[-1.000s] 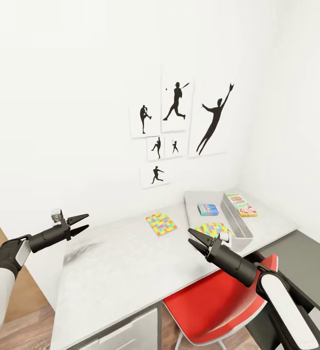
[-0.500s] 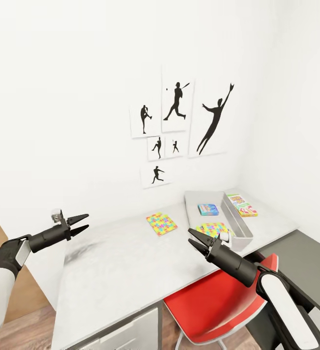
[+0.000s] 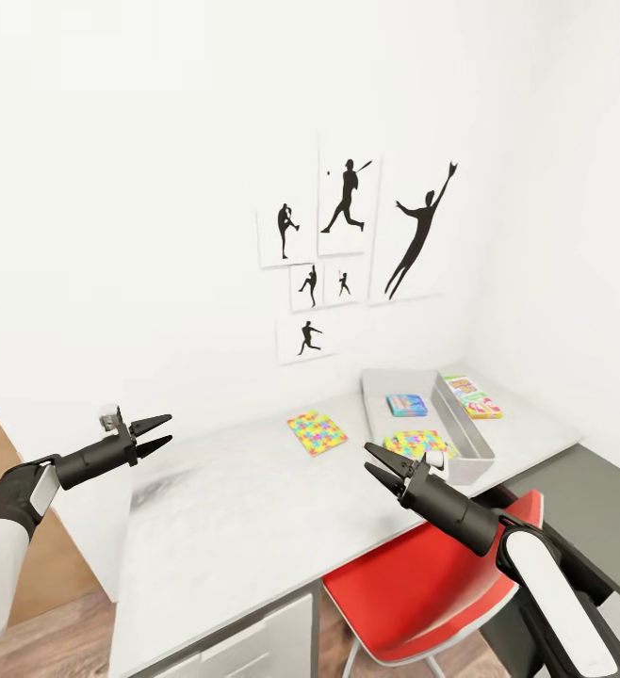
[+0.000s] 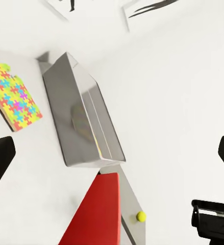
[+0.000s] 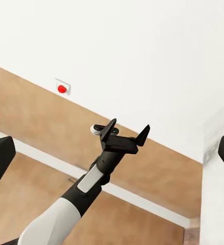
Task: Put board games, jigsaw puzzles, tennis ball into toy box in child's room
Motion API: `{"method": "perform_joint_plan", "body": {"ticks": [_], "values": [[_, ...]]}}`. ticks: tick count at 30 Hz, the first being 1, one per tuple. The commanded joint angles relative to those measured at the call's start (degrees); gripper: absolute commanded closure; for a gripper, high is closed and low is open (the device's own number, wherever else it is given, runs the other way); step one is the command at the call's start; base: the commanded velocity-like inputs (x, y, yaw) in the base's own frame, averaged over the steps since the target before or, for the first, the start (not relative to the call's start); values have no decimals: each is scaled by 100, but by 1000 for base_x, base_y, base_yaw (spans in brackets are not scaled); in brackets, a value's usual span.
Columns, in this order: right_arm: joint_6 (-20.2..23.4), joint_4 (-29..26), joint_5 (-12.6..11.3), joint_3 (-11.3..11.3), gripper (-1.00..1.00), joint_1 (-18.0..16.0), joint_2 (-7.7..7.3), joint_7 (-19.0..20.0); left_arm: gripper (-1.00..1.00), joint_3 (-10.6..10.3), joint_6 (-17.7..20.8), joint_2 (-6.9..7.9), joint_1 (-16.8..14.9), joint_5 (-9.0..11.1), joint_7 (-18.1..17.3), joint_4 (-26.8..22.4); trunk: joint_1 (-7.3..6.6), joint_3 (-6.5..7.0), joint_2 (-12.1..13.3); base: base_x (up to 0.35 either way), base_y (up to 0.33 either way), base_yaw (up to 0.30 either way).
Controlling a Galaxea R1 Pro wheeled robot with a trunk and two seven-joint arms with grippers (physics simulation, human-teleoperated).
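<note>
The grey toy box (image 3: 470, 444) stands on the white table (image 3: 244, 518) near the corner. Inside it lie a blue board game (image 3: 406, 405) and a jigsaw puzzle (image 3: 414, 443). A second jigsaw puzzle (image 3: 317, 432) lies flat on the table left of the box. A white-green board game (image 3: 472, 396) rests on the table beyond the box's right wall. In the left wrist view the tennis ball (image 4: 141, 216) sits on a grey surface beside the red chair. My left gripper (image 3: 156, 433) hangs open off the table's left end. My right gripper (image 3: 378, 464) is open over the front edge, short of the box.
A red chair (image 3: 414, 584) is tucked under the table below my right arm. Framed black silhouette prints (image 3: 348, 245) hang on the white wall behind. White drawers (image 3: 244, 650) show under the table's front. Wood floor (image 3: 56, 631) lies to the left.
The whole picture has shifted a little to the right, so the camera has moved. Both arms hold the same pose and the toys lie where they were.
</note>
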Motion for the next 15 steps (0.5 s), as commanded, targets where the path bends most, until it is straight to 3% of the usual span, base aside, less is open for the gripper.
{"method": "perform_joint_plan", "body": {"ticks": [1,15], "values": [[13,0,-1,2,-100,-6,-3,12,-100,12,62,0,-6,0,-17,2,4,-13,-13,0,135,0],[0,0,2,10,-100,-6,4,-2,-100,13,58,6,-6,0,-18,2,4,-13,-13,0,31,0]]}}
